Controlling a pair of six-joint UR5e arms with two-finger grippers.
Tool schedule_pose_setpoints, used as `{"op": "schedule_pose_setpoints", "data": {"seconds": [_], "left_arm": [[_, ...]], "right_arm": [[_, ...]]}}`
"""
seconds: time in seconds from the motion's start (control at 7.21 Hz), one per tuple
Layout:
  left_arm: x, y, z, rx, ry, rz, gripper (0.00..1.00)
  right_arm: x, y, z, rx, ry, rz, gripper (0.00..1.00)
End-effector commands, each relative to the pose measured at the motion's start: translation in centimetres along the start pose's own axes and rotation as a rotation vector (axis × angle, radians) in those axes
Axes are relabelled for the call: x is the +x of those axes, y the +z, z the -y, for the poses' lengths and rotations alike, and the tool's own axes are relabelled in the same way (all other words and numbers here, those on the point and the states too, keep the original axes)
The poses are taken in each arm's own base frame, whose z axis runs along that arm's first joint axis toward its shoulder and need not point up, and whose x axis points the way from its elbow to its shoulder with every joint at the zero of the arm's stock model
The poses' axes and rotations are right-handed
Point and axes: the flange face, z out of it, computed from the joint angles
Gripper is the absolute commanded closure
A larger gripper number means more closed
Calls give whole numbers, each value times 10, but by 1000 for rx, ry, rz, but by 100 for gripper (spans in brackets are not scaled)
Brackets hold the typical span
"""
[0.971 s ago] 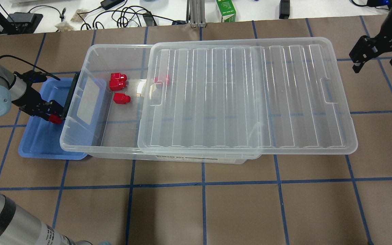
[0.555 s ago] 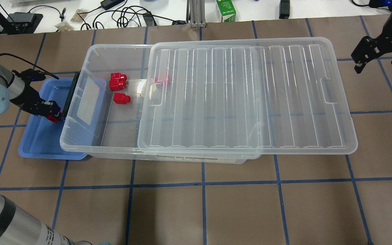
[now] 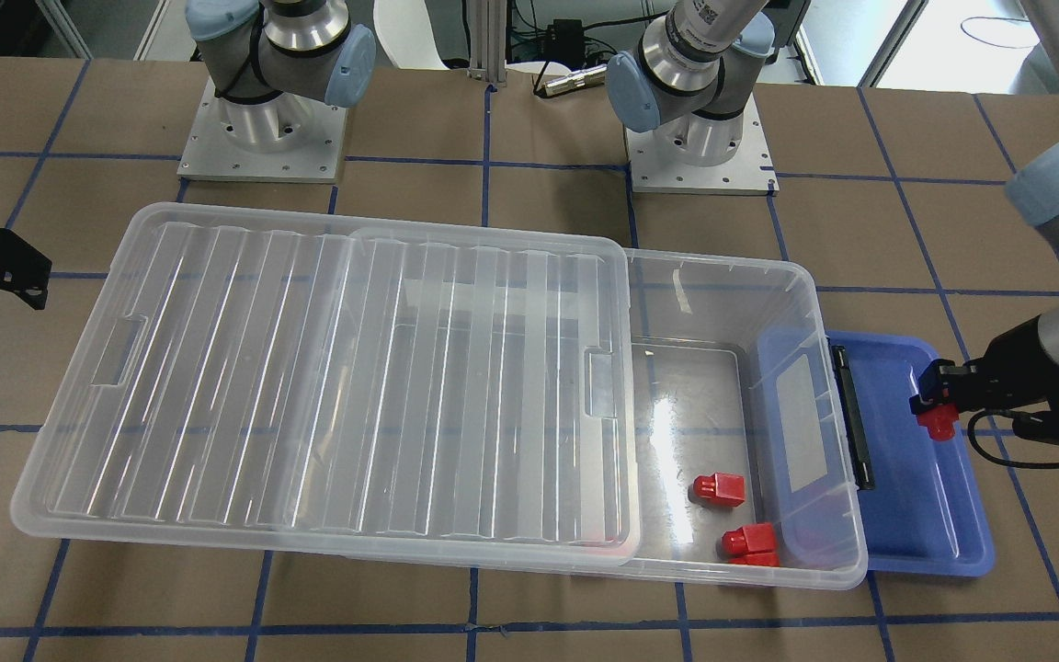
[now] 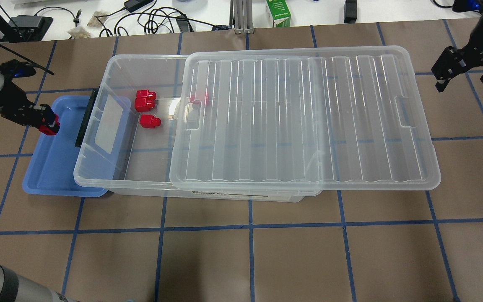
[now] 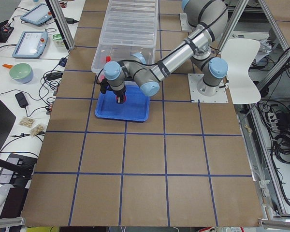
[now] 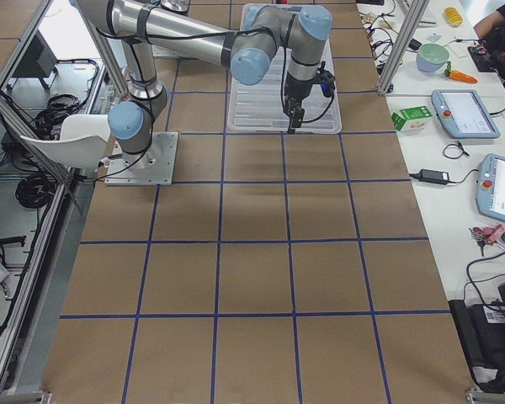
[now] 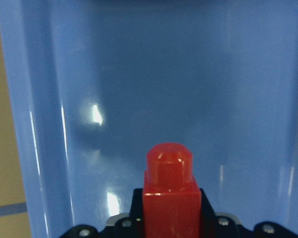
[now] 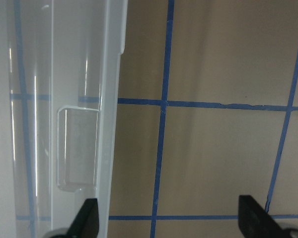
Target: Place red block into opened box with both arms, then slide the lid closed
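Observation:
My left gripper (image 4: 48, 126) is shut on the red block (image 4: 50, 127), which hangs over the blue tray (image 4: 53, 172), left of the box's latch end. In the left wrist view the red block (image 7: 170, 193) sticks out between the jaws, stub forward, above the tray floor (image 7: 188, 84). The clear box (image 4: 111, 63) is open at its left end. The ribbed lid (image 4: 292, 117) covers the rest and overhangs to the right. My right gripper (image 4: 464, 77) stands open above the table, just beyond the lid's right end; in its wrist view the lid's handle notch (image 8: 77, 148) is beside the left fingertip.
Other red blocks (image 4: 146, 100) lie in the box's uncovered end, near the far wall. A black latch bar (image 4: 85, 121) runs along the box's left end over the tray. Cables and a green carton (image 4: 278, 12) sit past the table's back edge.
My left gripper has closed on the red block and lifted it above the tray. The right gripper has barely shifted.

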Motion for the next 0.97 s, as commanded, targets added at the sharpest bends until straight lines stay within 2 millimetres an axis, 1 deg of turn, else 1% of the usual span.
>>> {"op": "schedule_pose_setpoints", "data": {"seconds": [0.0,0.14,0.28,0.42,0.55,0.69,0.83], "left_arm": [[95,-82,2,1,-14,22,100],[156,-89,2,13,-28,38,100],[218,-80,4,8,-31,47,100],[246,-57,2,-10,-39,43,100],[250,-27,-3,2,-36,47,100],[247,17,-2,29,-25,55,100],[245,44,-6,52,-50,61,100]], "right_arm": [[0,1,0,-5,0,4,0],[-1,5,0,-7,3,5,0],[-1,6,-1,-8,1,3,0],[-1,7,-1,-11,4,5,0],[-1,7,-1,-10,4,6,0],[-1,7,-1,-9,4,5,0],[-2,7,-1,-8,4,7,0]]}}
